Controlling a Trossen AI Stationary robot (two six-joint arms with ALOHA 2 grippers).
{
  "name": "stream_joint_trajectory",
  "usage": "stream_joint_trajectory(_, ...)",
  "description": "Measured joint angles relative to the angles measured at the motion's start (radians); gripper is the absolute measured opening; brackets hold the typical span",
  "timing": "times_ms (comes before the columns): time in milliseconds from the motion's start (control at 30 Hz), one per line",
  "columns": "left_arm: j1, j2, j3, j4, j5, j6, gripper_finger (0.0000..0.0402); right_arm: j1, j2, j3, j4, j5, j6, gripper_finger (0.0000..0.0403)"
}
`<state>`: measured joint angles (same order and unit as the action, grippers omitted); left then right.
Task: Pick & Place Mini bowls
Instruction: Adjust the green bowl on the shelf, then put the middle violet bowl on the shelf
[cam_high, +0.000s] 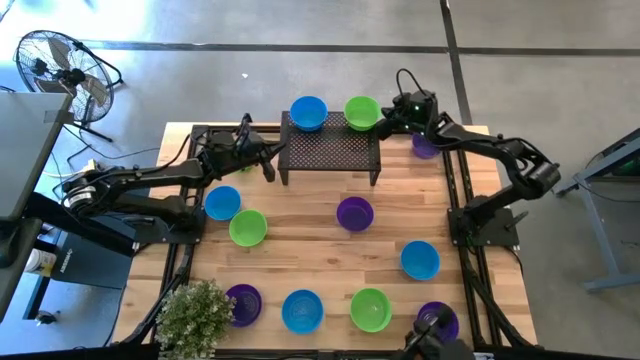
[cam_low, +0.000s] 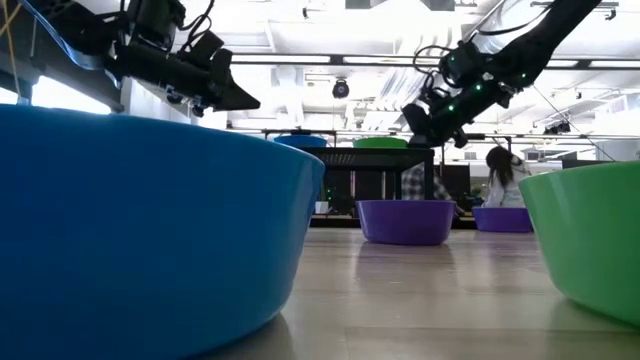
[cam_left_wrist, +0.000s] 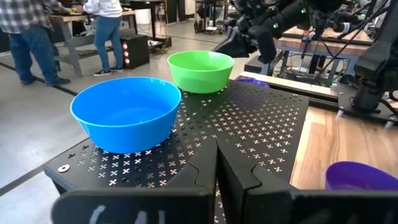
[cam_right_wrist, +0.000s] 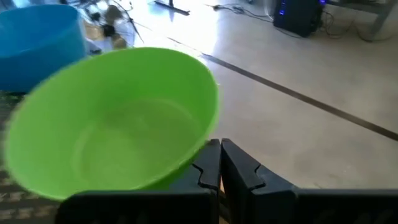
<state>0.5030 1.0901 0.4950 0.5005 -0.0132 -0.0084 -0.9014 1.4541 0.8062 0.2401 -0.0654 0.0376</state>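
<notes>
Right gripper (cam_right_wrist: 221, 163) closed, empty, beside green bowl (cam_right_wrist: 112, 149).

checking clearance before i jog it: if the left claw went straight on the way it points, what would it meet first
Probably the blue bowl on the black rack. The left claw, shut, points across the rack top with that bowl slightly to one side, so it might just graze it.

blue bowl (cam_left_wrist: 126, 112) on black rack (cam_left_wrist: 249, 134) | green bowl (cam_left_wrist: 201, 70) beyond | left end effector (cam_left_wrist: 217, 180) closed
</notes>
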Motion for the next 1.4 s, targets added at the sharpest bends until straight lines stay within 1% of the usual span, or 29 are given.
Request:
stream_joint_trajectory(200,0.000,0.000,0.000,-0.001,0.000,0.003,0.0001,0.001,-0.002,0.000,-0.003,-0.049,0.000,0.0000)
stream_joint_trajectory(700,0.000,0.001,0.000,-0.003,0.000,0.007,0.0001,0.052,-0.002,0.000,0.012,-0.070,-0.010,0.0000)
stream_joint_trajectory(867,0.000,0.001,0.000,-0.007,0.000,0.007,0.0001,0.053,-0.011,-0.001,0.009,-0.098,-0.011,0.0000)
stream_joint_trajectory(1000,0.000,0.001,0.000,-0.046,0.047,0.003,0.0001,0.059,-0.088,-0.003,-0.033,-0.099,-0.040,0.0000)
stream_joint_trajectory(1067,0.000,0.001,0.000,-0.088,0.093,-0.004,0.0001,0.069,-0.143,-0.004,-0.080,-0.098,-0.060,0.0000)
stream_joint_trajectory(1133,0.000,0.001,0.000,-0.118,0.132,-0.029,0.0001,0.092,-0.196,-0.005,-0.140,-0.098,-0.071,0.0000)
stream_joint_trajectory(1200,-0.006,0.001,0.000,-0.137,0.162,-0.041,0.0001,0.126,-0.247,-0.024,-0.158,-0.098,-0.086,0.0000)
stream_joint_trajectory(1300,-0.056,0.001,0.000,-0.140,0.153,0.015,0.0001,0.186,-0.326,-0.106,-0.131,-0.099,-0.084,0.0000)
stream_joint_trajectory(1400,-0.130,0.001,0.000,-0.139,0.086,0.105,0.0001,0.258,-0.403,-0.220,-0.062,-0.094,-0.059,0.0000)
